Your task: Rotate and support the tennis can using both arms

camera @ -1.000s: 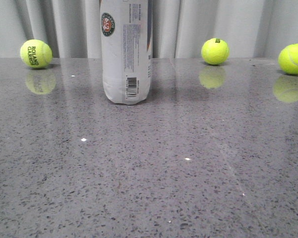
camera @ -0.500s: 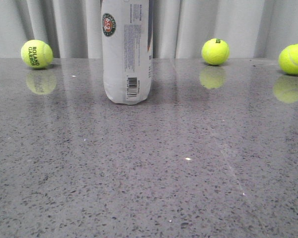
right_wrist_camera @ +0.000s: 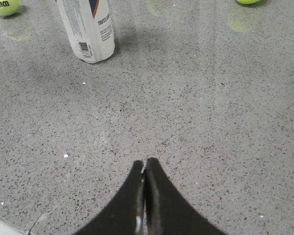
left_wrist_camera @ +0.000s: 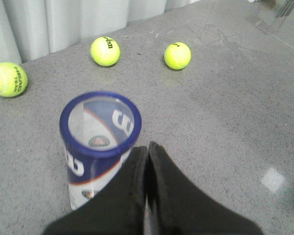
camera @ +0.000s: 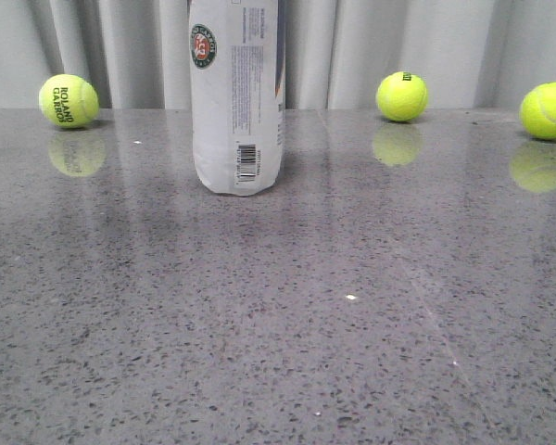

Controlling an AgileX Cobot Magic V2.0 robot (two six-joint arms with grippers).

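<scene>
while the can [camera: 236, 97] stands upright on the table [camera: 352, 324], neither arm touches it: the left gripper [left_wrist_camera: 147, 152] hovers closed beside its blue rim, the right gripper [right_wrist_camera: 145, 169] closed well apart. next, likely opening to grasp.

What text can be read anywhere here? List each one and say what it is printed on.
"ROLAND GARROS": on the left tennis ball.
"Wilson": on the middle tennis ball, small.
Dark lettering, likely part of "Wilson": on a tennis ball in the left wrist view.
Round logo, barcode and fine print on the tennis can: too small to read.
Large white lettering on the can's blue band: only partly visible, unreadable.
</scene>
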